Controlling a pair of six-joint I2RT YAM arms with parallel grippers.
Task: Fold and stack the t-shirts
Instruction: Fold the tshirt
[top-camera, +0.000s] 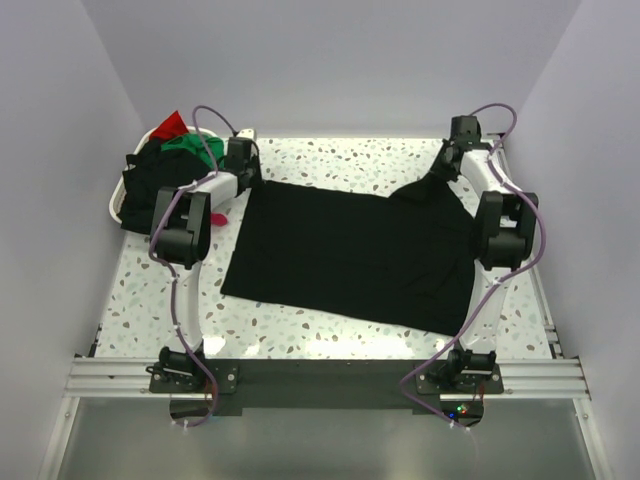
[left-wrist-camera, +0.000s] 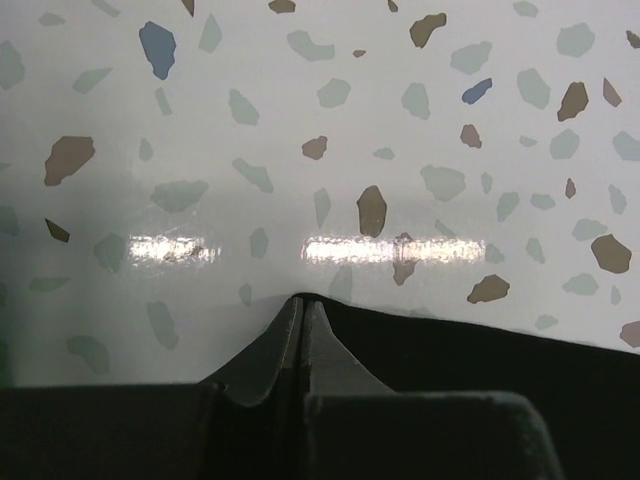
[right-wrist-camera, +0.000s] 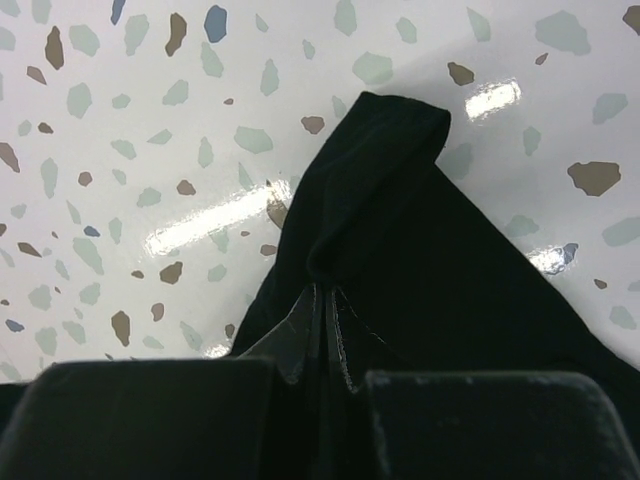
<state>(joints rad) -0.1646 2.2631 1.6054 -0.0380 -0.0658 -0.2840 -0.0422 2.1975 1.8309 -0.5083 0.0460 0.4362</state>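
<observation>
Working on one black t-shirt (top-camera: 350, 255), spread nearly flat on the table (top-camera: 330, 150) just right of the white basket (top-camera: 113, 207). No fold showing in it yet.

Pinching the shirt's far edge at the corner nearest the basket with the left gripper (left-wrist-camera: 303, 308): fingers closed together, cloth rising to a small peak at the tips.

Pinching the far corner well away from the basket with the right gripper (right-wrist-camera: 325, 292): fingers clamped on a ridge of black cloth, sleeve end poking out beyond them, fabric tenting up off the table.

Judging progress as early: both far corners taken, probably readying the first fold of this shirt. Not seeing any folded shirt or any stack anywhere beside the basket.

Waiting inside the basket: a crumpled heap of t-shirts (top-camera: 165, 160), black, green and red, all unfolded. Also noting a pink scrap (top-camera: 218, 216) just right of the basket, mostly hidden under the left arm; cannot tell what it is.

Remaining, by this reading: folding this shirt, then the whole heap, then stacking.
</observation>
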